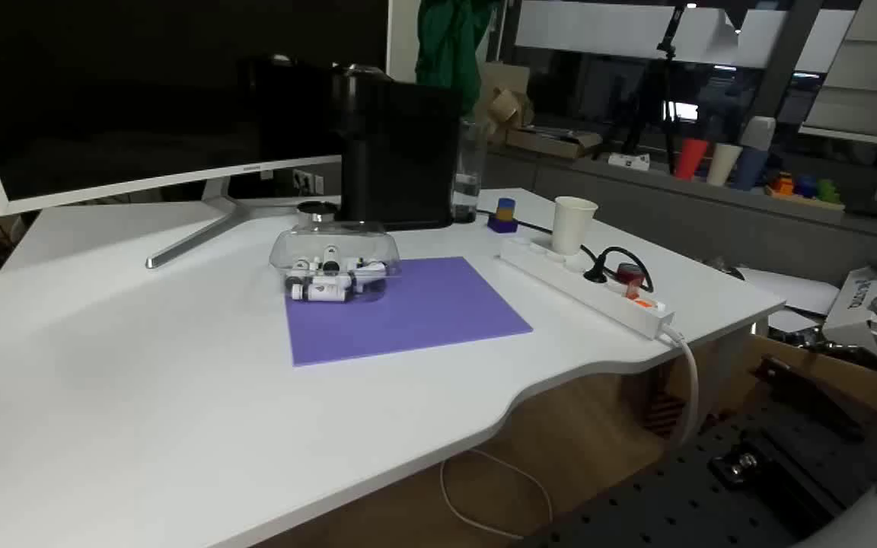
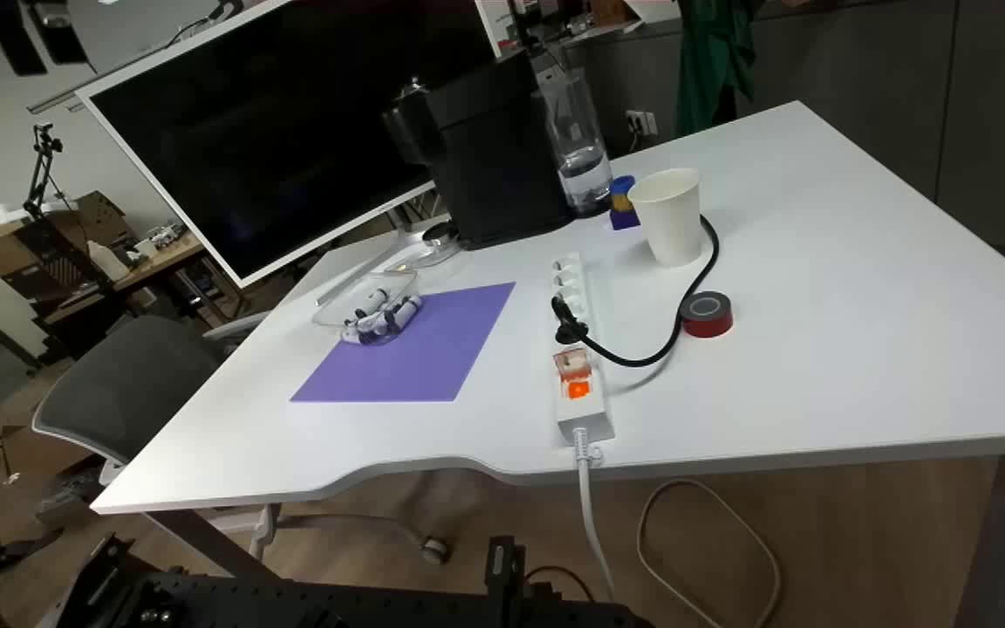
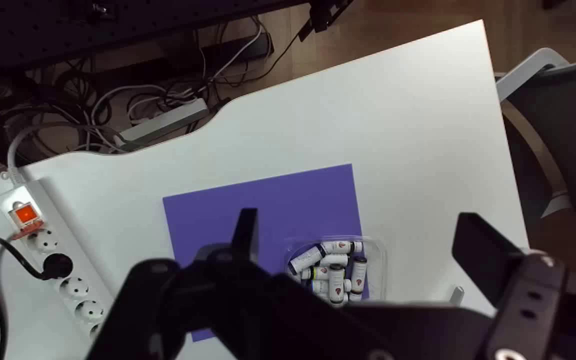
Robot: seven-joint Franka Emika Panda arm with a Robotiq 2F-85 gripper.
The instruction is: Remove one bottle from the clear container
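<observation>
A robot's gripper [image 3: 363, 245], its two fingers [image 3: 244, 232] spread wide and holding nothing, hangs well above a white table [image 3: 418, 150], where a clear tub [image 3: 378, 270] of bottles [image 3: 334, 259] is due to give up one. The work appears to be at the approach: in both exterior views the tub covers a corner of a purple mat [image 3: 293, 210], part on it and part over the table, with no gripper near.

The best pick looks to be the bottle [image 3: 336, 285] that seems to top the pile, its length running across the line on which the fingers close, so little turning should be needed. A straight descent centered on it, with the spread narrowed before the rim, should keep fingertips off the wall and the neighbors. A gentle squeeze and a vertical lift would suit; the thin tub, likely light, could slide or tip if brushed.

Every bottle in view lies inside the tub, jumbled at various angles, small and round-bodied, with pale labels, dark bands and white caps. Several labels carry a reddish mark; one bottle shows a yellow band. The print is too small to read.
</observation>
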